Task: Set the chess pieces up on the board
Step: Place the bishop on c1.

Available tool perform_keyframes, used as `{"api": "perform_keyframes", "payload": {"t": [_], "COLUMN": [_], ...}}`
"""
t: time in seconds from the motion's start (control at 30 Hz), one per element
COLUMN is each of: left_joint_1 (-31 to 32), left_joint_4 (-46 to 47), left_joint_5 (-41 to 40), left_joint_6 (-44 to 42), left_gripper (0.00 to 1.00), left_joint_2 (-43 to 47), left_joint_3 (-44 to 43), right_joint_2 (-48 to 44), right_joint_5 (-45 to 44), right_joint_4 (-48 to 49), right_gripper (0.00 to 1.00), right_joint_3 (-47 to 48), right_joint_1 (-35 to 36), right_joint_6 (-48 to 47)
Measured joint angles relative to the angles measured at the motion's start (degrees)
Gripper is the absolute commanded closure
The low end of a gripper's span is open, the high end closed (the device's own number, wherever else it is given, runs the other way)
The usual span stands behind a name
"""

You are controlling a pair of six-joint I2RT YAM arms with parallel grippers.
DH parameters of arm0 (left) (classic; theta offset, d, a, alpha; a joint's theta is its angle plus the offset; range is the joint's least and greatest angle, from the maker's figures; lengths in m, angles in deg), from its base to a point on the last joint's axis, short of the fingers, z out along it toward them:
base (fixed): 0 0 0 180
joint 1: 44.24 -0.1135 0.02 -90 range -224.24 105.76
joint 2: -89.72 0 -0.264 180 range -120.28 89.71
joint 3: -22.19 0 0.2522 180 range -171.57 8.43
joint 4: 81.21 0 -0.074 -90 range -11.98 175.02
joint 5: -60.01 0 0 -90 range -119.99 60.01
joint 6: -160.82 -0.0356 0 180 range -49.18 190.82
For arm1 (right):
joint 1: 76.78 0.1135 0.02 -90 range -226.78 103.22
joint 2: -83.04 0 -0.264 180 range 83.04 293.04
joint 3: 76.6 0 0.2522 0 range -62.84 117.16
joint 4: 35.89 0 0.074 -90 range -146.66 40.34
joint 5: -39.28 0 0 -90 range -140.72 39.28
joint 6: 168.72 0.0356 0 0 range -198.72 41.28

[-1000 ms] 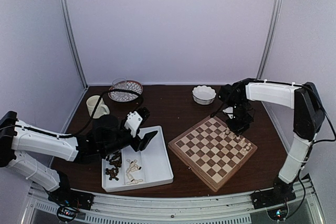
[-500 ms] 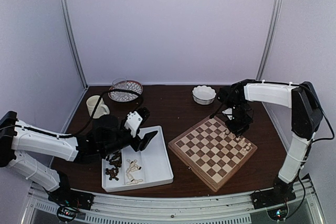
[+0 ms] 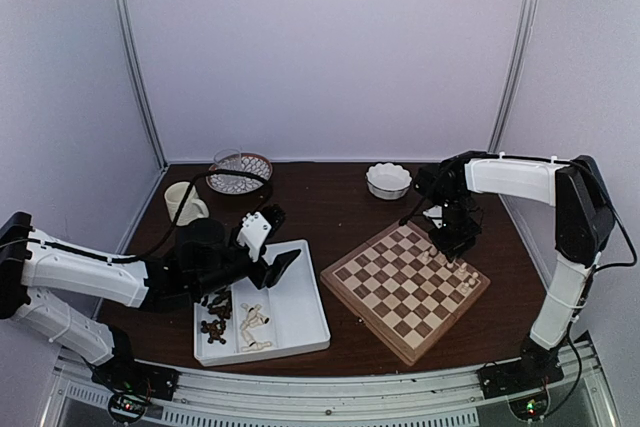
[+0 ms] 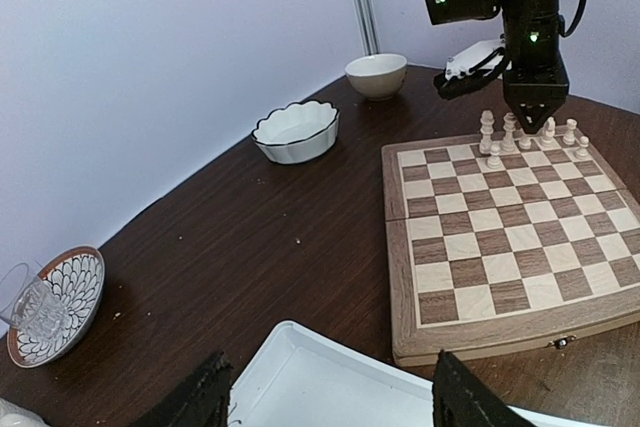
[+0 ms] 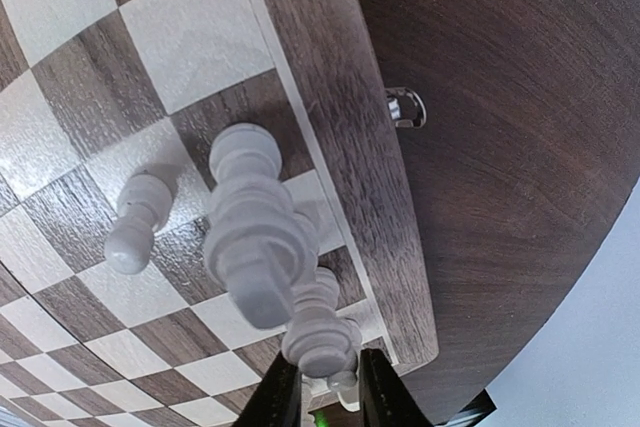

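Observation:
The board (image 3: 405, 292) lies right of centre, with several cream chess pieces (image 3: 455, 267) standing along its far right edge. My right gripper (image 3: 452, 245) points down over that row. In the right wrist view its fingertips (image 5: 281, 387) flank the top of one upright cream piece (image 5: 320, 332), with a slight gap on the right side. Taller cream pieces (image 5: 250, 237) stand just beyond. My left gripper (image 3: 270, 265) hovers open and empty over the white tray (image 3: 300, 317). The tray holds dark pieces (image 3: 213, 325) and cream pieces (image 3: 255, 325). The left wrist view shows the board (image 4: 510, 237) and the right gripper (image 4: 528, 112).
A scalloped white bowl (image 3: 388, 180) sits behind the board, and a smaller bowl (image 4: 376, 74) beyond it. A patterned dish with a glass (image 3: 240, 172) and a cream cup (image 3: 183, 202) stand at the back left. The board's clasp (image 5: 405, 107) faces the table's right edge.
The right arm shifted slightly over the board's far right edge, and its jaws have eased apart a little around the cream piece. The left arm has not moved.

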Motion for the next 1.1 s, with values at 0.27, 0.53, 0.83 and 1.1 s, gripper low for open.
{"api": "perform_keyframes", "payload": {"t": [0.27, 0.53, 0.83, 1.1], "left_joint_1": [0.0, 0.0, 0.0, 0.0], "left_joint_4": [0.0, 0.0, 0.0, 0.0], "left_joint_5": [0.0, 0.0, 0.0, 0.0], "left_joint_6": [0.0, 0.0, 0.0, 0.0], "left_gripper": [0.31, 0.31, 0.31, 0.31], "left_joint_2": [0.3, 0.3, 0.3, 0.3], "left_joint_3": [0.0, 0.0, 0.0, 0.0], "right_joint_2": [0.0, -0.3, -0.3, -0.3], "right_joint_5": [0.0, -0.2, -0.2, -0.3], "right_joint_4": [0.0, 0.0, 0.0, -0.5], "right_gripper": [0.68, 0.76, 0.8, 0.83], "right_joint_3": [0.0, 0.0, 0.0, 0.0], "right_joint_1": [-0.1, -0.2, -0.2, -0.2], "right_joint_6": [0.0, 0.1, 0.0, 0.1]}}
